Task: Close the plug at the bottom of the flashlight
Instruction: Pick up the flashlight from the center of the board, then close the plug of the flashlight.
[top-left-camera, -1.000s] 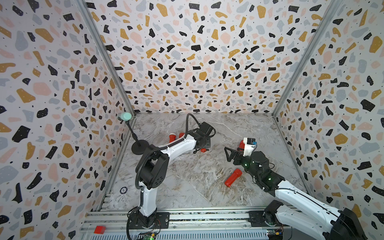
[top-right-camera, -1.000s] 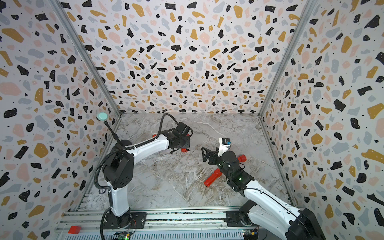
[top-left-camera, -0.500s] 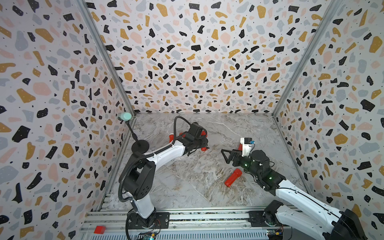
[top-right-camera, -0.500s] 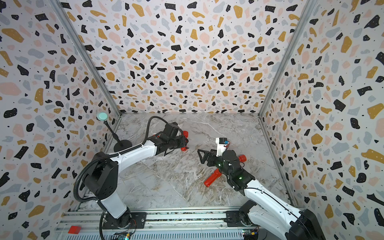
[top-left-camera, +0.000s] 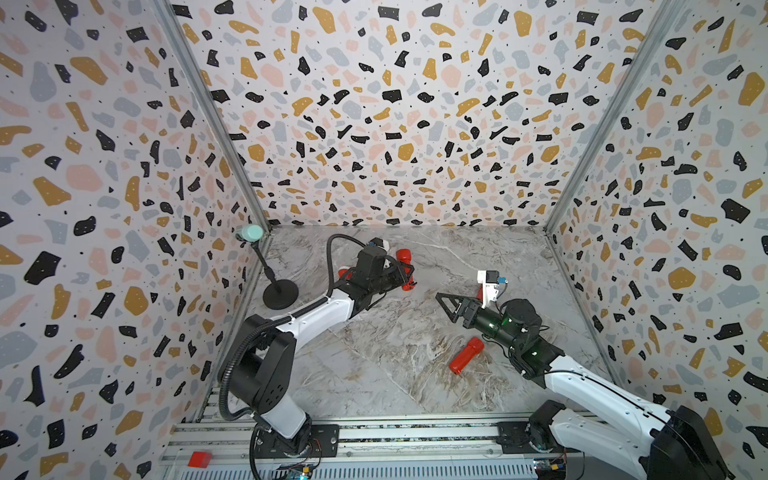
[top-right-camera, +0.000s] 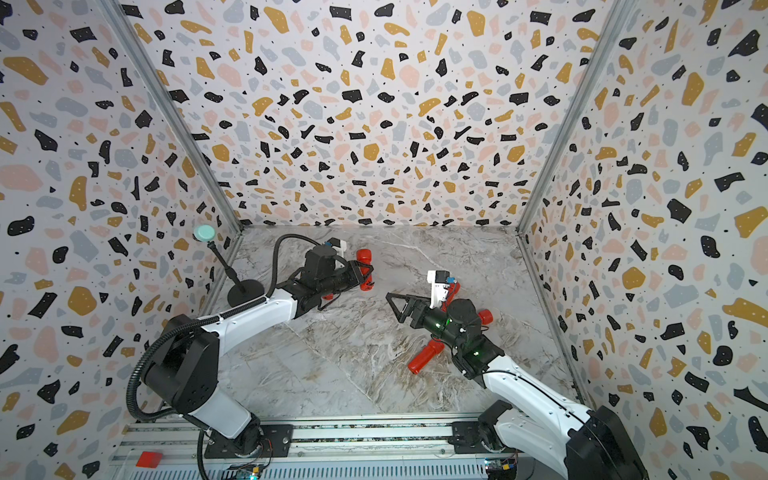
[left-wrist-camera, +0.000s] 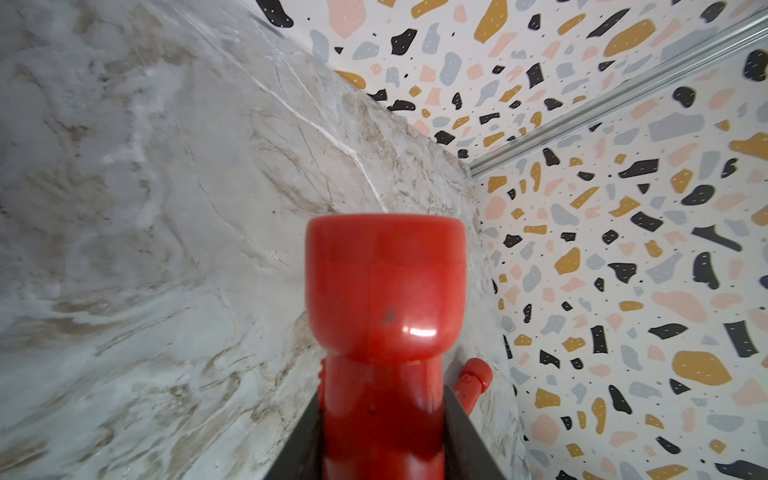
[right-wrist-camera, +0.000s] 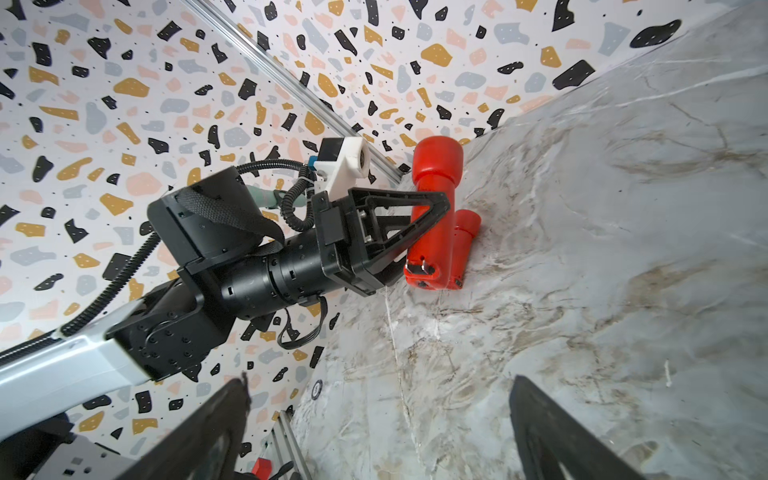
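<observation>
**Holding flashlight in left tool, plug not closed yet**

Flashlight (right-wrist-camera: 436, 166) is off the left half of the desk (top-left-camera: 374, 374), toward the back wall. It is gripped across the body, with the head pointing at the back wall and the bottom end toward the robot. I can't tell whether the bottom end is clear of the desk or touching it.

Plug (right-wrist-camera: 423, 269): the right wrist view shows a metal prong standing out of the bottom end. My read is that it's folded out and not seated.

Left tool (right-wrist-camera: 432, 224) is narrow and clamped on the flashlight body just below the head. The grip looks square, with no visible tilt in the left wrist view.

Right tool (right-wrist-camera: 380, 399) is wide and empty. It faces the flashlight's bottom end and is well apart from it, with no contact.

Progress:
- Done: pick-up and presenting the bottom end.
- Left: bring the right tool in, push the prongs flat, confirm flush.

That's roughly the first half.

Clutter:
- Spare 1 (right-wrist-camera: 463, 245) lies just beside the held flashlight, under the left arm.
- Spare 2 (top-left-camera: 466, 355) lies on the desk by the right arm.
- Spare 3 (top-right-camera: 484, 316) is partly hidden under the right arm.
- Stand (top-left-camera: 280, 294) is at the left wall, out of the way.
</observation>
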